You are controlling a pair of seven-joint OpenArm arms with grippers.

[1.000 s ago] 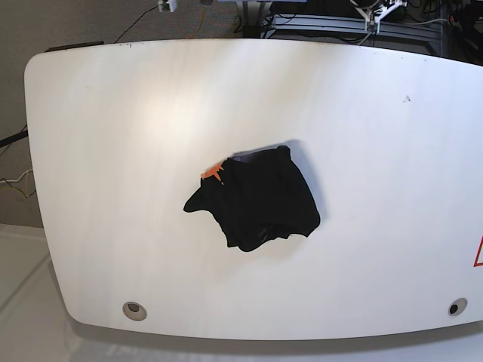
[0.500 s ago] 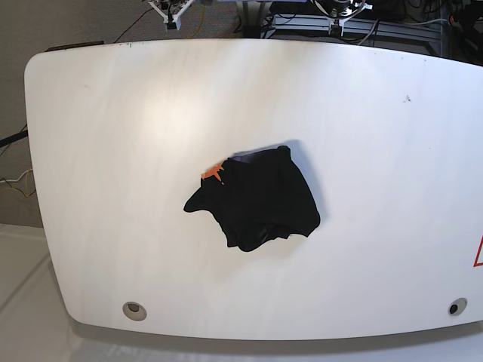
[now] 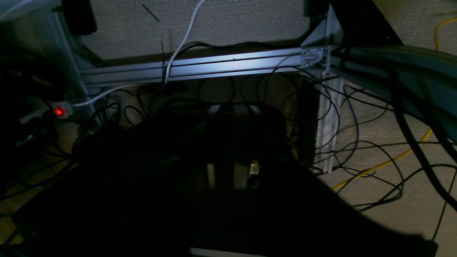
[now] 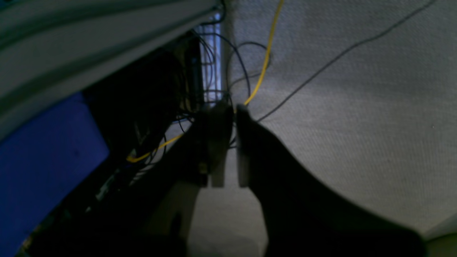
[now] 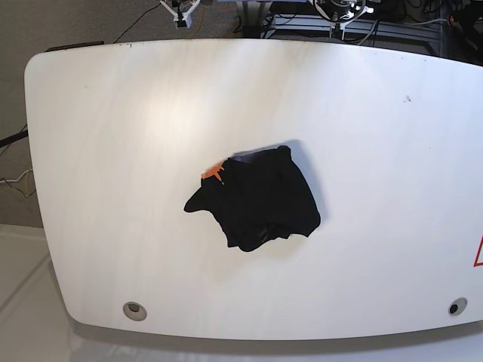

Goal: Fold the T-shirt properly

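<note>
T-shirt [image 5: 256,198] lying bunched mid-worktop [image 5: 113,151]; right end effector [image 4: 234,110] nearly closed, gripping nothing; left end effector state unclear.

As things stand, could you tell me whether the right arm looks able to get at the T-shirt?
Probably yes. The T-shirt lies crumpled and alone mid-table, with nothing on or beside it. The right gripper sits past the far edge with its jaws nearly together, so it must travel in over bare tabletop and open first.
</note>
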